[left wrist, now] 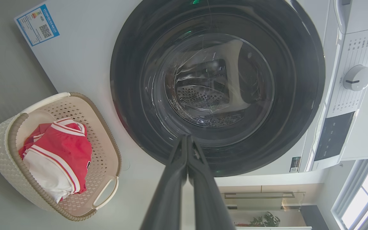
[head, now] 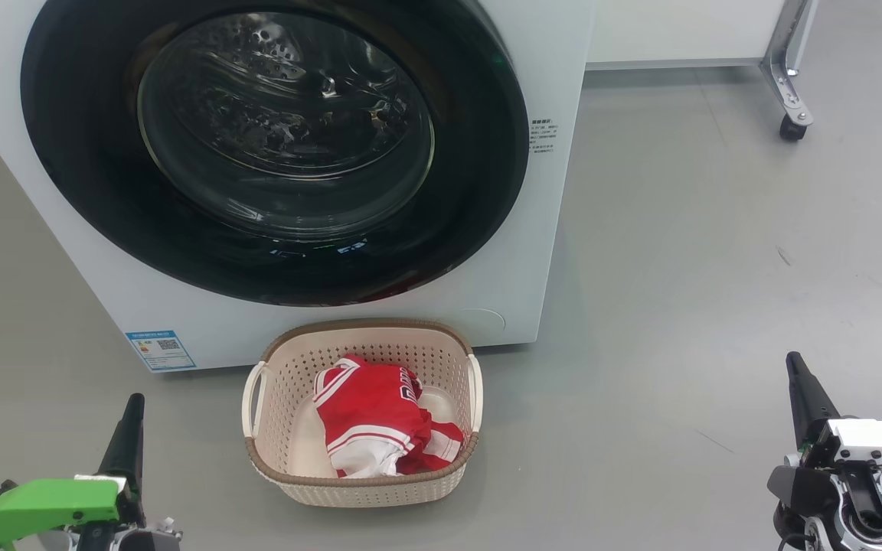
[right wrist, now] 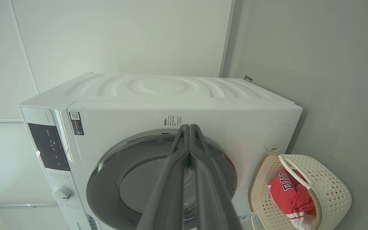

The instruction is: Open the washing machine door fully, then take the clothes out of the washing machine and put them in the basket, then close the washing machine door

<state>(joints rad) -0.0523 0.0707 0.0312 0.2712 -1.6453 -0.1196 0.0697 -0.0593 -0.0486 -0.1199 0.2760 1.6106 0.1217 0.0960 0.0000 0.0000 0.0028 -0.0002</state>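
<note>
We see the washing machine [head: 502,291], its washing machine door [head: 280,130] shut flat against the front. Just before it on the floor [head: 678,268] stands the basket [head: 364,325], holding the red-and-white clothes [head: 376,417]. The left gripper [head: 133,405] and right gripper [head: 795,366] flank it, jaws pressed together, empty.

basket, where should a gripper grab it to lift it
Probably a white side handle, hooked from outside: each loop stands clear of the basket wall, leaving a finger gap. Avoid reaching inside, where the clothes cover the middle.
</note>
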